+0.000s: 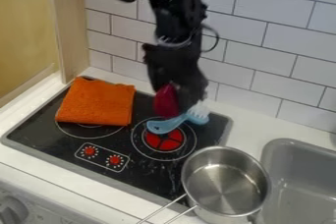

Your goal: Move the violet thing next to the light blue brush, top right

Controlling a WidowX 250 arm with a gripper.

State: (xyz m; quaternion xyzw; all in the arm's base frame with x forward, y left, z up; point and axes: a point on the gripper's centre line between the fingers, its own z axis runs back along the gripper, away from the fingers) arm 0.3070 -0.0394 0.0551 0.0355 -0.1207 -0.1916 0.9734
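Camera view. I am seeing the black arm coming down from the top edge, in front of the white tiled wall (256,41), with the gripper (183,101) hanging over the back part of the black stove top (148,179). Gripper state: I am not able to tell whether it is open or closed, or whether it is gripping anything.

The violet thing, showing as dark red (166,101), is standing roughly upright in the view, right against the gripper's outline on its left-hand side in the view. Its lower end is meeting the outline of the light blue brush (176,122); I cannot tell whether the two are touching. The brush is lying across the back of the red burner (164,140), its white bristles (199,108) pointing up at the right end, close by the gripper.

To the left, a folded orange cloth (97,102) is lying over another burner ring, partly covering it. Two red knob markings are showing at the front of the stove top. At lower right, a steel pot (225,183) is sitting beside the grey sink (289,179), its handle (164,210) pointing toward the lower left.
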